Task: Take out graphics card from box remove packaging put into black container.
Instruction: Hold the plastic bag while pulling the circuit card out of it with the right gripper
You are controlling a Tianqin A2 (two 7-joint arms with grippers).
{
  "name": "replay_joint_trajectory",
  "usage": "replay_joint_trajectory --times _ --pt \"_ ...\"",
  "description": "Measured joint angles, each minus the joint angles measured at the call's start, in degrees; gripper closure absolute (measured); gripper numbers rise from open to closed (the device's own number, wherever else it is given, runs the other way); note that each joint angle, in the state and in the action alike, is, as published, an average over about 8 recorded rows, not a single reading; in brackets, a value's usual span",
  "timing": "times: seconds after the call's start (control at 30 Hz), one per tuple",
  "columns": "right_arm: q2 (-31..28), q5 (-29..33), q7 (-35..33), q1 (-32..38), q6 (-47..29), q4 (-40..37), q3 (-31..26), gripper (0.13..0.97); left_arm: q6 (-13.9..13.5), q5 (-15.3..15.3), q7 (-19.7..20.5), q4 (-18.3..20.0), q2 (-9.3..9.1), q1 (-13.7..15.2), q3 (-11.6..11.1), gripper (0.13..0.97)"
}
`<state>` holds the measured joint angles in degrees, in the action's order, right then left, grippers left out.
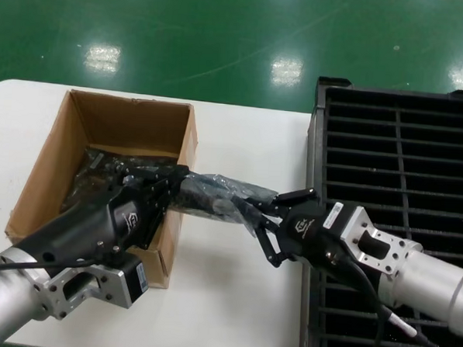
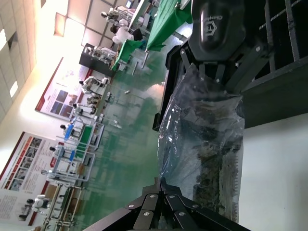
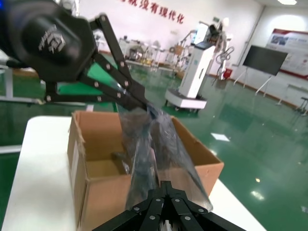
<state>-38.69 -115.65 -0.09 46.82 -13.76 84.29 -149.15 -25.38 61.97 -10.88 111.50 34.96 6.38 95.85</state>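
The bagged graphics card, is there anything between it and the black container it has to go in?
The antistatic bag itself: the graphics card is wrapped, stretched between the left gripper at the cardboard box and the right gripper. Otherwise only bare table separates it from the black container.

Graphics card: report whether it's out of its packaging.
Not out: the graphics card shows dark inside the packaging, stretched between left gripper and right gripper.

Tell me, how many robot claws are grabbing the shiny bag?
2. The left gripper pinches the packaging at the end over the box; the right gripper pinches the other end, over the table beside the black container.
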Motion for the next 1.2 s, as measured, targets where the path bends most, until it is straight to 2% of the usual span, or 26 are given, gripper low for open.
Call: replay_joint_trajectory --times 0.3,0.57,0.63,0.9,1.2 --pt "2.30 12.43 10.80 0.28 -4.00 -2.16 2.01 0.960 0.00 0.00 0.00 0.00 0.00 0.00 0.00 0.957" --pt "5.82 19.59 15.15 -1.91 -7.33 -3.88 6.79 0.929 0.00 0.00 0.00 0.00 0.00 0.00 0.00 0.957" --pt "6.74 20.69 15.47 -2.45 -8.25 -4.35 8.21 0.924 0.00 0.00 0.00 0.00 0.00 0.00 0.00 0.957" --pt "9.85 22.28 14.37 -4.70 -12.36 -5.58 14.10 0.822 0.00 0.00 0.00 0.00 0.00 0.00 0.00 0.957" --pt "13.27 22.68 12.49 -6.23 -16.10 -7.52 18.95 0.822 0.00 0.00 0.00 0.00 0.00 0.00 0.00 0.957"
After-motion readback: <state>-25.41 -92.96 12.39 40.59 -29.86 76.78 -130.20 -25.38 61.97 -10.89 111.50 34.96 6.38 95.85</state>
